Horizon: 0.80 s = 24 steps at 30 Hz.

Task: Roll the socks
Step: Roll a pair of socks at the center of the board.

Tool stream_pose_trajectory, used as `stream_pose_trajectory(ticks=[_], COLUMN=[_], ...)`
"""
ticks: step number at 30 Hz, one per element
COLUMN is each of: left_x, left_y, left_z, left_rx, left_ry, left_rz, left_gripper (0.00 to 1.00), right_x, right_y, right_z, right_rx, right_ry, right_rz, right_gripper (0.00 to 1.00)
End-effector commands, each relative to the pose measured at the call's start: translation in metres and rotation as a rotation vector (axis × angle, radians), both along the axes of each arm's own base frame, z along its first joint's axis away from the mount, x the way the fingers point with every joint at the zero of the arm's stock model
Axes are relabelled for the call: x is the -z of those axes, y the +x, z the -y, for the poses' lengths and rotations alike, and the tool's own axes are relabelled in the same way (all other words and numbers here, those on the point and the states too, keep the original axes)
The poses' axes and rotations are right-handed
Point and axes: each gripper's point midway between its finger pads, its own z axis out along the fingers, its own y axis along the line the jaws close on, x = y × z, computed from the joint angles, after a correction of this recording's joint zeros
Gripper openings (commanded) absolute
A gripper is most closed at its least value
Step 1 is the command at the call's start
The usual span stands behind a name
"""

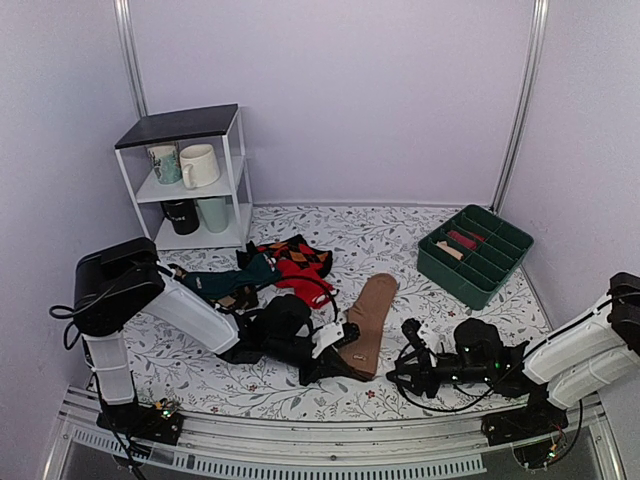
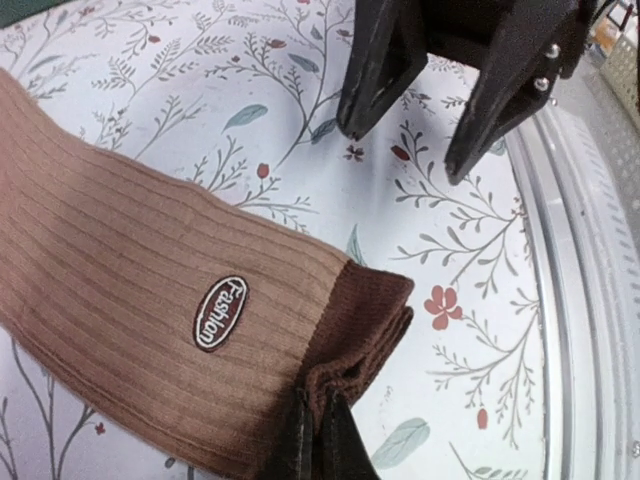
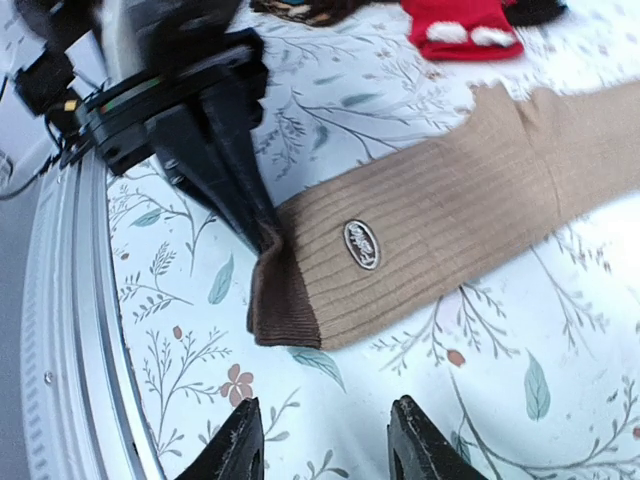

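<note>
The tan-brown socks (image 1: 368,318) lie stacked flat on the floral table, dark brown cuff toward the near edge. An oval pale label (image 2: 220,312) sits near the cuff. My left gripper (image 2: 318,420) is shut on the cuff's edge, pinching a small fold; it also shows in the top view (image 1: 322,366) and the right wrist view (image 3: 262,232). My right gripper (image 3: 325,425) is open and empty, low over the table just short of the cuff (image 3: 285,305). It shows in the top view (image 1: 400,355) to the right of the socks.
A red sock (image 3: 460,20), argyle socks (image 1: 300,258) and a dark teal sock (image 1: 225,283) lie behind the left arm. A green divided tray (image 1: 475,255) stands at the back right, a white shelf with mugs (image 1: 190,175) at the back left. A metal rail (image 2: 580,330) edges the table.
</note>
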Motion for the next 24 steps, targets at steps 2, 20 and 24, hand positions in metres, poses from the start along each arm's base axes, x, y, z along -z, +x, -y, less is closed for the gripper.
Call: stream_pose_trajectory(ticks=[2, 20, 24], left_x=[0.019, 0.034, 0.036], left_y=[-0.012, -0.021, -0.022], left_z=[-0.017, -0.020, -0.021], left_rx=[-0.016, 0.012, 0.015], left_ry=[0.061, 0.089, 0.093], left_rz=[-0.203, -0.254, -0.258], left_gripper=[0.00, 0.00, 0.00], right_x=[-0.022, 0.009, 0.018], right_y=[-0.003, -0.004, -0.013], right_z=[-0.023, -0.065, -0.062], right_rx=[-0.093, -0.189, -0.198], right_ry=[0.047, -0.049, -0.060], right_rz=[0.247, 0.355, 0.309], right_gripper=[0.45, 0.50, 0.49])
